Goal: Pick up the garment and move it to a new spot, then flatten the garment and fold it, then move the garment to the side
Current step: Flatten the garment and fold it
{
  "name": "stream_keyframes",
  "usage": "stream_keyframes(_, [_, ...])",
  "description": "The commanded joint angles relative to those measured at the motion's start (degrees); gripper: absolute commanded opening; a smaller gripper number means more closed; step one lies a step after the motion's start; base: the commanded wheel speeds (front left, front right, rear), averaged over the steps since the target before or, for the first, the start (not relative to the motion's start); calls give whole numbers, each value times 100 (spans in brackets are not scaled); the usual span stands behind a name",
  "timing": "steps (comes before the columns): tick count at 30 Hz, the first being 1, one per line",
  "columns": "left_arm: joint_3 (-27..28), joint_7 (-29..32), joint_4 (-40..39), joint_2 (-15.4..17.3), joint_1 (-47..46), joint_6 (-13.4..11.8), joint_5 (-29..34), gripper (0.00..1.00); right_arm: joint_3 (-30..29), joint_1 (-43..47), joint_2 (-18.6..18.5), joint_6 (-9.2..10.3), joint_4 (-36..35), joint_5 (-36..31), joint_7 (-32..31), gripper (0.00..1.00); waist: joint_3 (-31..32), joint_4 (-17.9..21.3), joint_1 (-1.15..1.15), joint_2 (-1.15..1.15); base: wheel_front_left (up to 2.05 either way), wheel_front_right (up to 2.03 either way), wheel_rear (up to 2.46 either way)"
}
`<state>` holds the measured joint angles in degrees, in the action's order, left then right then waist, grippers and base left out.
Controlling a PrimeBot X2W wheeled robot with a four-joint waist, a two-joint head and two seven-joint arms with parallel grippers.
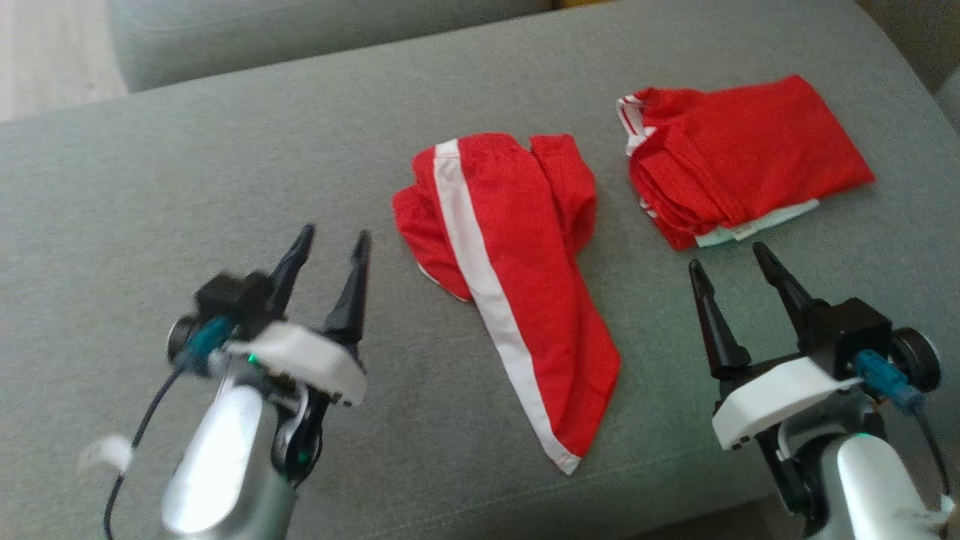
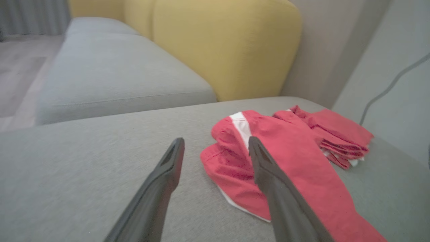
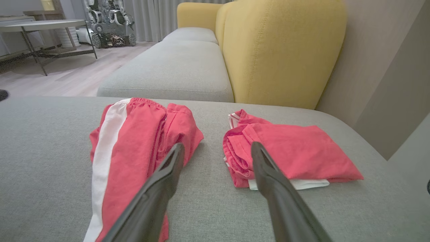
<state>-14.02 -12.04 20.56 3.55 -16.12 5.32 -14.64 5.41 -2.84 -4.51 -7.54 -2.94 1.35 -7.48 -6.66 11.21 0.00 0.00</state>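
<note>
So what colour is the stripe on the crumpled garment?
White stripe on the red garment; clearest in the head view.

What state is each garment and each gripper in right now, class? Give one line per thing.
striped red garment: crumpled, not folded, lying mid-cushion.
plain red garment: folded, lying at the right.
left gripper: open, empty.
right gripper: open, empty.

Home living room: grey sofa (image 3: pixel 188 67) with yellow backrest (image 3: pixel 278 50), curtains (image 3: pixel 151 16), wood floor (image 3: pixel 67 74), side table (image 3: pixel 40 25).
</note>
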Motion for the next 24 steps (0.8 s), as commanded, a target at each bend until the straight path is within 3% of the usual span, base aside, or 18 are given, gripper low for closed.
stream_keyframes(1, [61,95,-114,146,-459,52,57,100,163,-216,20,5,-188,-29,86,100,-172,183,0,0,0,0,0])
stream_keyframes(7, [-796,1192,265,640,-1492,210,-384,100,352,-426,121,5,0,-21,284,100,-548,621,0,0,0,0,0])
stream_keyframes(12, [-1852,2070,146,1644,-2474,214,-1400,100,478,-646,151,5,215,19,446,100,-744,935,0,0,0,0,0])
stream_keyframes(18, [-2727,3062,-206,2822,-3388,215,-2814,100,728,-893,161,5,477,207,656,100,-869,1240,0,0,0,0,0])
stream_keyframes(24, [-3597,3399,-284,3497,-3932,216,-3374,100,869,-995,162,5,674,409,860,100,-982,1448,0,0,0,0,0])
